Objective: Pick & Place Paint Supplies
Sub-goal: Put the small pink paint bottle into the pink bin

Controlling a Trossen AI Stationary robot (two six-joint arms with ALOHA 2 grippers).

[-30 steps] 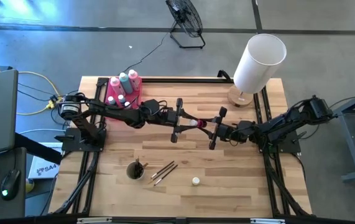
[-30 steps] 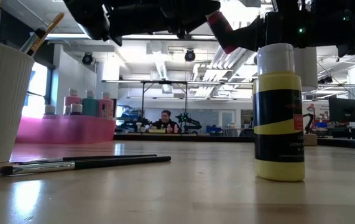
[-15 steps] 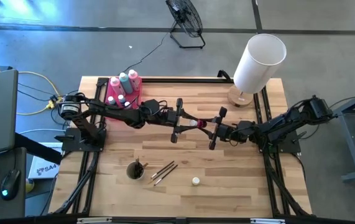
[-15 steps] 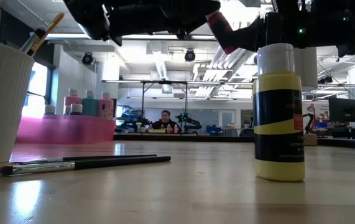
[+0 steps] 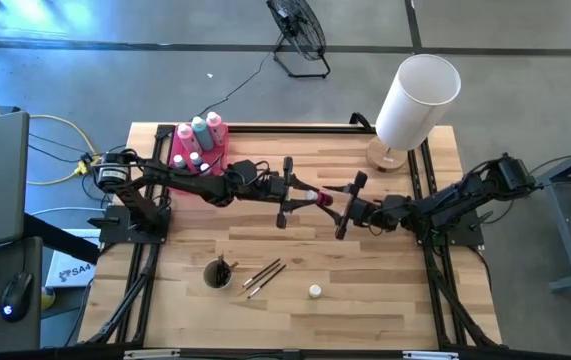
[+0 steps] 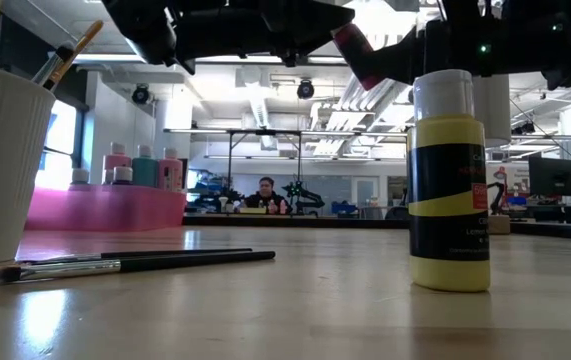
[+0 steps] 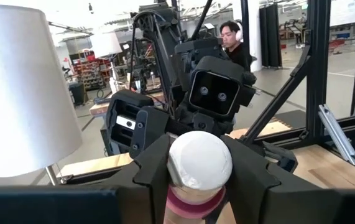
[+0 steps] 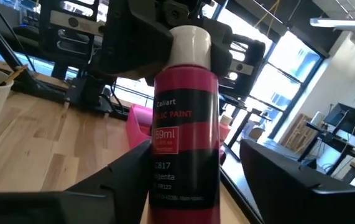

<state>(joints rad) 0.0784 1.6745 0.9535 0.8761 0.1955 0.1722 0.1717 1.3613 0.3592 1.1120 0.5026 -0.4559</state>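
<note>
A magenta squeeze bottle (image 5: 317, 198) with a white cap hangs roughly level above the middle of the table, between my two grippers. My left gripper (image 5: 299, 194) reaches in from the table's left and is shut on its cap end. My right gripper (image 5: 343, 206) faces it from the right. It is open, with a finger on each side of the bottle's body (image 8: 186, 143) and a gap showing beside one finger. A yellow bottle (image 6: 450, 180) stands on its base near the front edge. Two dark-handled brushes (image 5: 263, 276) lie flat beside a white cup (image 5: 218, 273). My left gripper pinches the bottle's white cap (image 7: 199, 160) between its two fingers (image 7: 153, 171), one on each side. The fingers come in level from the table's left and run along the bottle. The bottle is lifted clear of the table, its body (image 8: 186, 124) reaching toward my right gripper.
A pink tray (image 5: 181, 158) with several bottles and small pots stands at the far left. A big white lampshade (image 5: 417, 98) on a wooden base stands at the far right. A person sits in the room beyond the table.
</note>
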